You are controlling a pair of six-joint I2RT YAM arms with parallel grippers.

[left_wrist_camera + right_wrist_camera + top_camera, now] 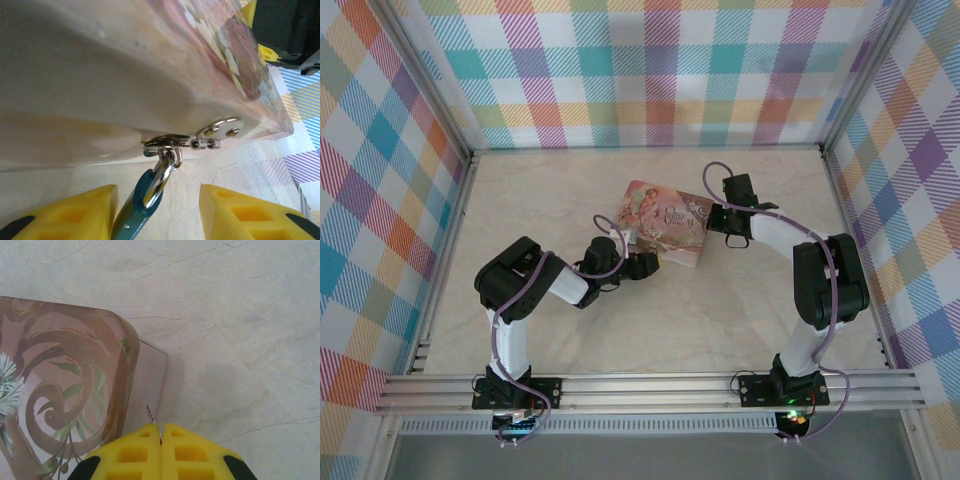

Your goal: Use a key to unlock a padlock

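Observation:
The padlock [134, 216] has a teal body and a silver shackle [162, 176]. It hangs from the hasp [167, 141] on the side of the pink tin [150, 60]. My left gripper [158, 207] is open around it, and the body lies close to the left finger [75, 215], well apart from the right one [245, 215]. From above, the left gripper [638, 264] sits at the near left corner of the tin [665, 225]. My right gripper [160, 427] is shut on the key [150, 414], a thin toothed sliver poking out beside the tin's corner [150, 370]. In the top view the right gripper [714, 222] is at the tin's right edge.
The tin lies flat on the pale marbled tabletop [570, 190], with bare surface all round it. Checked walls [650, 70] close in the back and both sides. The right gripper's black body [287, 30] shows beyond the tin in the left wrist view.

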